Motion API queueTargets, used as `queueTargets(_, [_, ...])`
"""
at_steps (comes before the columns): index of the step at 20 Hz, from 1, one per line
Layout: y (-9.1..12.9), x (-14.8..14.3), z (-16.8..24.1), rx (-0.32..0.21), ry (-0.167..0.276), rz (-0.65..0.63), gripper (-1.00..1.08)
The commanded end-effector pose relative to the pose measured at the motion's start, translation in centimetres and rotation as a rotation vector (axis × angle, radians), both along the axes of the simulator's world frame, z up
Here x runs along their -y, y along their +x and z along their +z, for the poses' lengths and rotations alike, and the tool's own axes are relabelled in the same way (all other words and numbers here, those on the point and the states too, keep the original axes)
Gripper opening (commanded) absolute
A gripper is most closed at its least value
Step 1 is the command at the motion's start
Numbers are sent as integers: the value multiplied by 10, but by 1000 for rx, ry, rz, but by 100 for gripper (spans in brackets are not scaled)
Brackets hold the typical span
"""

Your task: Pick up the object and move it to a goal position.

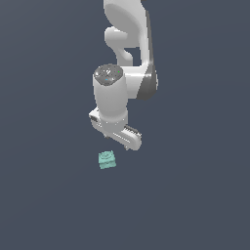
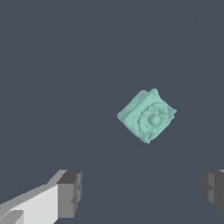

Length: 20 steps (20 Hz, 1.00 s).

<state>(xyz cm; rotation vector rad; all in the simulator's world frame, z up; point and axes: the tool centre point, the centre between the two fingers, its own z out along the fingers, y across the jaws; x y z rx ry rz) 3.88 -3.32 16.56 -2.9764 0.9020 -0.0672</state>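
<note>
The object is a small pale teal squarish block with a raised ring pattern on top. It lies on the dark grey floor, just below and to the exterior view's left of my gripper. The gripper hangs a little above the floor, apart from the block. In the wrist view the block lies turned at an angle ahead of the two dark fingertips, which stand wide apart with nothing between them. The gripper is open and empty.
The white arm rises from the gripper toward the top of the exterior view. The dark grey floor spreads flat all around with no other object in view.
</note>
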Motion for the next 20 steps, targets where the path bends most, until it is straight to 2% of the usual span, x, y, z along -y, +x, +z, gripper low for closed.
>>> queueTargets(1, [2, 5, -7, -7, 4, -79, 100])
queueTargets(20, [17, 37, -53, -47, 8, -630, 100])
